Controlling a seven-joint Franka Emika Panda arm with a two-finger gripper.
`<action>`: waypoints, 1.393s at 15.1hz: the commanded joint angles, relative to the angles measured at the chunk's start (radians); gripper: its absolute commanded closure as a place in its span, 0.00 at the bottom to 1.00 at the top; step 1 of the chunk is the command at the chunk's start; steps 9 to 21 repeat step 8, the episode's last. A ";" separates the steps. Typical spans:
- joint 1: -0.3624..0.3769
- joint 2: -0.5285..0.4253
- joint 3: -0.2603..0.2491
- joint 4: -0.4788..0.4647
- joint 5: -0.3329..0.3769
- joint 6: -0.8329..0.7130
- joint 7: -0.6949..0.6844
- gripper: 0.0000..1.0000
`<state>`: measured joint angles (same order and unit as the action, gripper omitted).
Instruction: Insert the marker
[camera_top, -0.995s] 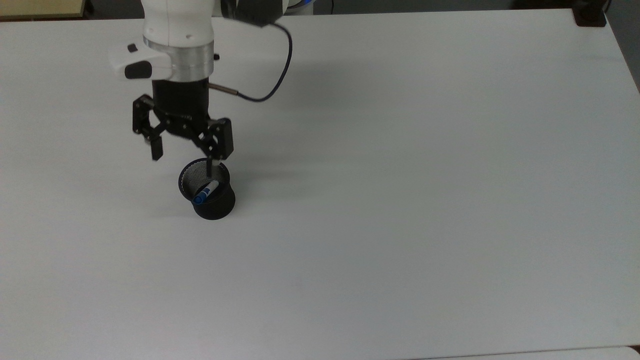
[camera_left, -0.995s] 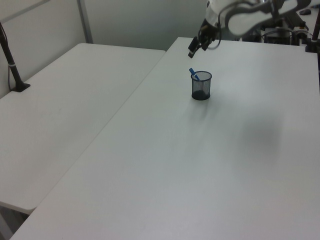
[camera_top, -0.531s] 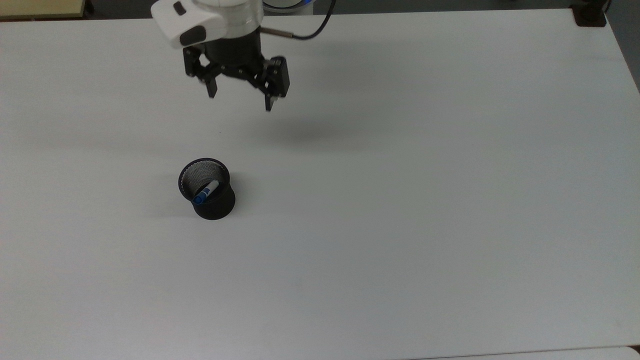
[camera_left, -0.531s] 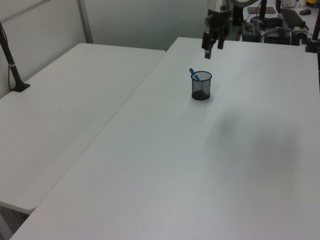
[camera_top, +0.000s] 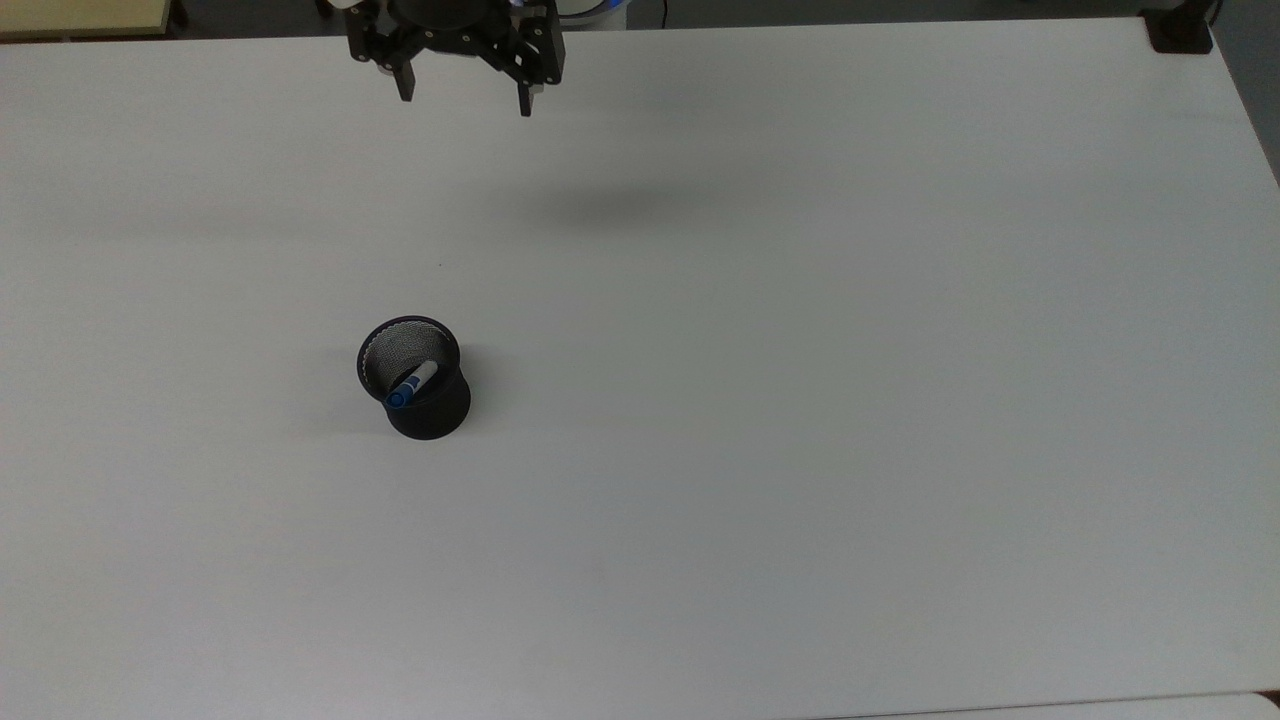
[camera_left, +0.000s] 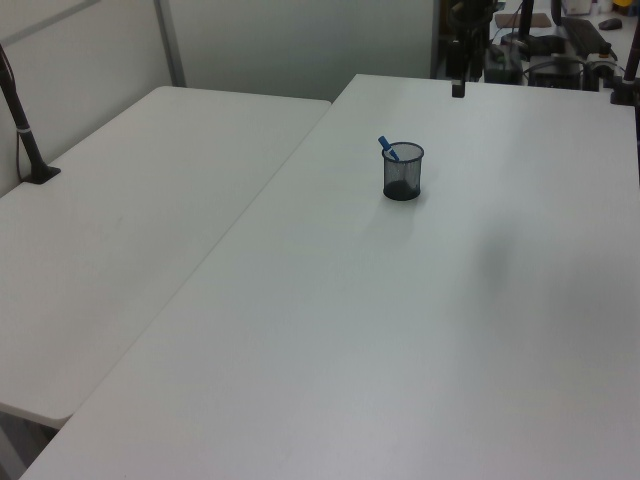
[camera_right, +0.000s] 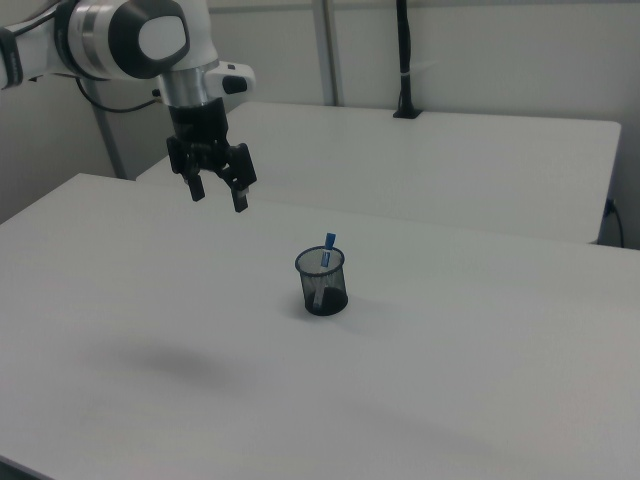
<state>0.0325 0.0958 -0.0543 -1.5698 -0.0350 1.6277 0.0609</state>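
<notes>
Jaws: gripper (camera_top: 462, 98) hangs in the air with jaws apart, holding nothing, well apart from the cup
Marker: the marker (camera_top: 410, 385) leans inside the black mesh cup (camera_top: 422, 400), blue cap above the rim
Desk: white desk (camera_top: 800, 400), bare but for the cup
Room: second white desk (camera_left: 130, 230) alongside; black pole (camera_right: 404, 60) clamped to it; pale wall behind
Writing: none legible
Views: right view shows the white arm (camera_right: 130, 40); left view shows equipment (camera_left: 560, 60) behind the desk

cup (camera_top: 428, 405): black wire mesh (see-through) | table (camera_top: 800, 400): smooth matt white
</notes>
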 joint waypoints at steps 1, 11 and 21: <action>-0.042 -0.014 0.018 -0.010 0.056 -0.028 -0.041 0.00; -0.040 -0.007 0.018 -0.010 0.053 -0.028 -0.023 0.00; -0.040 -0.007 0.018 -0.010 0.053 -0.028 -0.023 0.00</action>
